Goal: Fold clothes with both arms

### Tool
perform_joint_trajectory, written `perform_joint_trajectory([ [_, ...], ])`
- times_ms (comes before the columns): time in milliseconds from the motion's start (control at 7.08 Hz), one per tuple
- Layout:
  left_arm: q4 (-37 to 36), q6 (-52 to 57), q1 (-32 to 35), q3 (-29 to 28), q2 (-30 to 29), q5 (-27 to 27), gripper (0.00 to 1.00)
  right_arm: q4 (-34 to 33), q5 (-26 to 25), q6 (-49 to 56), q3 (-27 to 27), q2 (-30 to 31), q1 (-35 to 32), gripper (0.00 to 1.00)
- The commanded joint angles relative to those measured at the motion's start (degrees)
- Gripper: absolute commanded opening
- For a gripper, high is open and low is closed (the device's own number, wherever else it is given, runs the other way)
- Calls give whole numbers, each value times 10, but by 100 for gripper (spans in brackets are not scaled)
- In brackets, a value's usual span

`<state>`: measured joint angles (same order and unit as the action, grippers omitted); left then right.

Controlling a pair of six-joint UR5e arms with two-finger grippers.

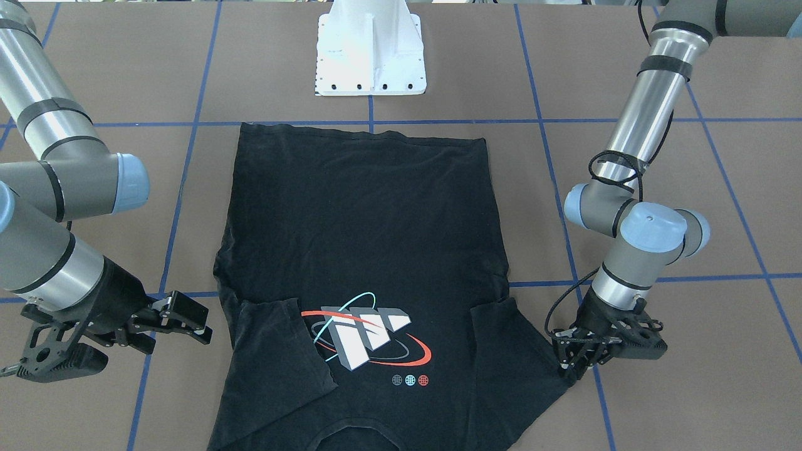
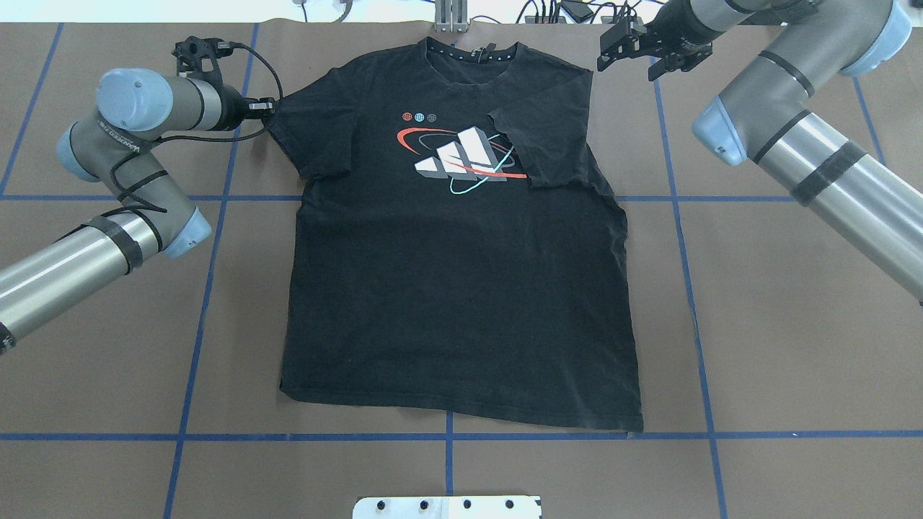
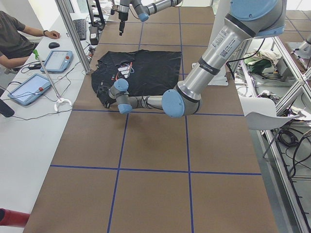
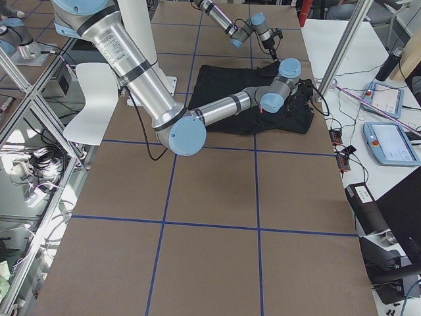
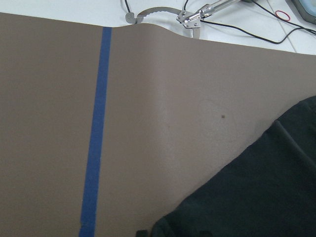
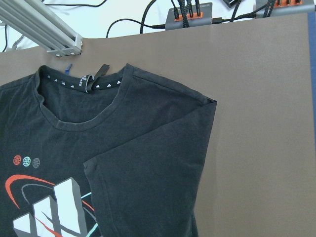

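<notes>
From the front, the black short-sleeved T-shirt with grey-white block graphic point(image 1: 363, 219) lay flat on the brown, blue-taped table point(image 1: 720, 156), one sleeve point(image 1: 276, 351) already turned in over the print. The left arm's black two-finger gripper point(image 1: 569, 366) touched the tip of the other sleeve point(image 1: 507, 338); whether it had pinched cloth I cannot tell. Overhead, the right arm's black gripper point(image 2: 629, 58) hovered spread wide, empty, beside the folded shoulder. Best, I judge: grip both sleeve layers, then carry low and inward.

table point(image 2: 793, 324): brown, blue tape grid point(image 2: 216, 437) | T-shirt point(image 2: 461, 288): flat, graphic up | pedestal base point(image 1: 371, 56): near hem
</notes>
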<state>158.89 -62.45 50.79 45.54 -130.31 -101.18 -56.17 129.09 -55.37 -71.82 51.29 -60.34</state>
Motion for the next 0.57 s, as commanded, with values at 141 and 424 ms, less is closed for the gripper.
perform_joint_trajectory([
  [141,-3,-10,10,13,-12,-6,0,2,-1,-1,2,2,1,100],
  [424,-90,-55,11,103,-12,-35,0,3,-1,0,2,4,1,100],
])
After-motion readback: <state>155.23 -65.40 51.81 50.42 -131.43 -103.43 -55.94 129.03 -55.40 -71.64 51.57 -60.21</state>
